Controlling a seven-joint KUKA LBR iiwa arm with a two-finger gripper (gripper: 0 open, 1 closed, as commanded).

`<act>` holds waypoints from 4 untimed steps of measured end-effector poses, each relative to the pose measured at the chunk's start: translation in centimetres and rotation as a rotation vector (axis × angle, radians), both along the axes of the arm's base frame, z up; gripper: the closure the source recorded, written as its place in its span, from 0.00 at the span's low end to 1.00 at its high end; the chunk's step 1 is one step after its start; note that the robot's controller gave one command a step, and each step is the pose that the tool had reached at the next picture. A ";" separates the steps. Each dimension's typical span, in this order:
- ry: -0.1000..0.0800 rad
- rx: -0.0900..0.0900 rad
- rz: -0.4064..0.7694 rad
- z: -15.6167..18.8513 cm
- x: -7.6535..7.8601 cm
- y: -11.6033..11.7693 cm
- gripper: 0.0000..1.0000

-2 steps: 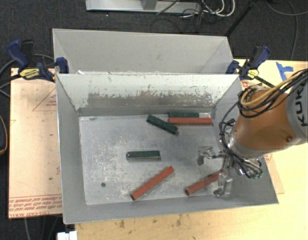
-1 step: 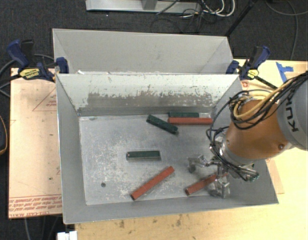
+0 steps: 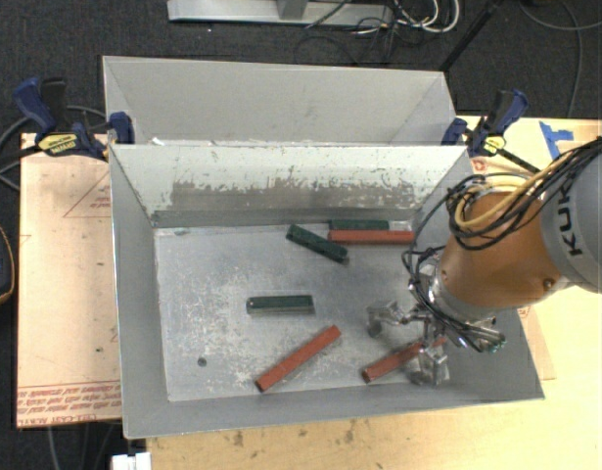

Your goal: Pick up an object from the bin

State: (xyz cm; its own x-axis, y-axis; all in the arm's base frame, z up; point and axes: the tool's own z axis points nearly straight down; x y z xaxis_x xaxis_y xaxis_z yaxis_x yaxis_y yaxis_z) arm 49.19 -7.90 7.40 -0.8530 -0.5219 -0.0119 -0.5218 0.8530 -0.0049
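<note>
The arm's orange wrist cover [image 3: 491, 258] hangs over the lower right of the grey metal bin [image 3: 134, 292]. Its claw [image 3: 430, 352] sits low at the right end of a short red rectangular block [image 3: 387, 364]. You cannot tell whether it is wide or narrow. That block lies free of the longer red bar [image 3: 297, 358], so it is likely your easiest pick.

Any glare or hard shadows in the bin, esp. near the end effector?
Camera view: light is soft and even over the bin floor, with no hot glare; the sloped back wall reads brighter. Same view: bars cast only thin shadows, e.g. the long red bar. Around the end effector the arm seems to shade the floor by the short red bar.
</note>
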 end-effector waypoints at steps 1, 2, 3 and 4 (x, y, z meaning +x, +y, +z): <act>0.008 -0.001 -0.001 -0.1 -0.2 0.0 1.00; 0.008 -0.001 -0.003 3.5 -0.1 0.1 1.00; 0.006 -0.001 -0.005 8.2 0.1 0.1 1.00; 0.007 -0.001 -0.008 11.4 0.2 0.2 1.00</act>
